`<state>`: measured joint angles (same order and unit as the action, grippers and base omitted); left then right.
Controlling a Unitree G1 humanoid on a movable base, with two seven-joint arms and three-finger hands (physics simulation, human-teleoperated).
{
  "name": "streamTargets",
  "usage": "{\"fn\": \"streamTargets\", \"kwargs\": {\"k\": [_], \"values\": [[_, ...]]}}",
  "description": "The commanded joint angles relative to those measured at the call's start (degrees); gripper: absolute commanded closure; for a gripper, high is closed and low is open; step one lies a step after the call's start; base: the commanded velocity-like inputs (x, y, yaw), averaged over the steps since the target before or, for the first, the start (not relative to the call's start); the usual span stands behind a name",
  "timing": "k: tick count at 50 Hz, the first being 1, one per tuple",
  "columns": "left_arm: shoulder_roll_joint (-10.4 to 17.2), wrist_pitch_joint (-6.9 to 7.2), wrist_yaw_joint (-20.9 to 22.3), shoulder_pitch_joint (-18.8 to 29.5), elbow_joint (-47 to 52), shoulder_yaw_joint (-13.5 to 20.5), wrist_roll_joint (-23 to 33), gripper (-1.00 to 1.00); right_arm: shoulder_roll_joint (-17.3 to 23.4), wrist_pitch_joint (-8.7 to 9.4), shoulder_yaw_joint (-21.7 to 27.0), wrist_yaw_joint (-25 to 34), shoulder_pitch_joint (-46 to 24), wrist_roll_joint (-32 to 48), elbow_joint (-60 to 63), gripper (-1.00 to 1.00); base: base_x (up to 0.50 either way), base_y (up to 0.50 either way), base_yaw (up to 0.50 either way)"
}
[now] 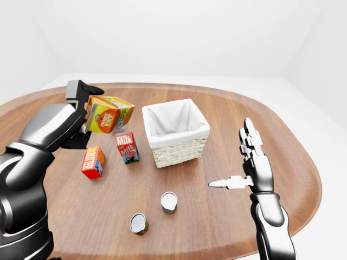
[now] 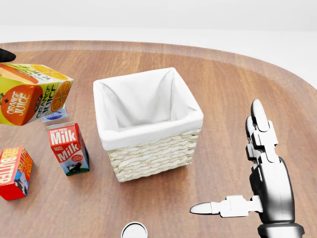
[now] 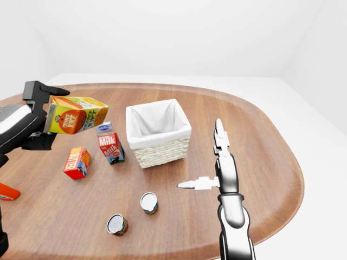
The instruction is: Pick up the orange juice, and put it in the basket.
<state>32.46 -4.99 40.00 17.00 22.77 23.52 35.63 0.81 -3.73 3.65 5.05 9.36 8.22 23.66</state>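
Observation:
The orange juice carton (image 1: 110, 114) is yellow and orange. It is held tilted in the air above the wooden table (image 1: 233, 116), to the left of the basket. My left hand (image 1: 81, 116) is shut on its left end. The white-lined wicker basket (image 1: 175, 131) stands open and empty in the middle of the table. My right hand (image 1: 242, 162) is open and empty, fingers up and thumb pointing left, to the right of the basket. The carton also shows at the left edge of the head view (image 2: 30, 93).
A red milk carton (image 1: 127, 147) stands just left of the basket, with a small blue-topped carton (image 3: 105, 129) behind it. A red butter box (image 1: 93, 162) lies further left. Two cans (image 1: 169, 202) (image 1: 139, 223) stand lower down. An orange object (image 3: 6, 192) is at the left edge.

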Motion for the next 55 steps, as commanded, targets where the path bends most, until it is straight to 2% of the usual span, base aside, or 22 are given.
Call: {"fn": "streamTargets", "kwargs": {"k": [1,24,41,52,55], "values": [[0.12,-0.01,0.00,4.39,-0.06,-2.72,-0.70,1.00,0.04,-0.19,-0.06,0.06,0.12,0.09,-0.01,-1.00,0.00,0.00,0.00],[-3.14,-0.01,0.00,11.59,-0.93,-9.25,2.79,1.00,0.03,-0.42,-0.15,0.25,-0.01,0.16,-0.41,-1.00,0.00,0.00,0.00],[-6.22,-0.01,0.00,13.20,-3.18,-12.35,6.00,1.00,0.03,-0.62,-0.34,0.29,0.20,0.20,-0.42,-1.00,0.00,0.00,0.00],[-8.01,-0.01,0.00,15.64,-5.52,-14.49,7.84,1.00,0.01,-0.91,-0.44,0.34,0.33,0.26,-0.63,-1.00,0.00,0.00,0.00],[-9.41,-0.01,0.00,17.28,-6.86,-15.97,9.16,1.00,0.00,-0.96,-0.59,0.30,0.45,0.41,-0.56,-1.00,0.00,0.00,0.00]]}}
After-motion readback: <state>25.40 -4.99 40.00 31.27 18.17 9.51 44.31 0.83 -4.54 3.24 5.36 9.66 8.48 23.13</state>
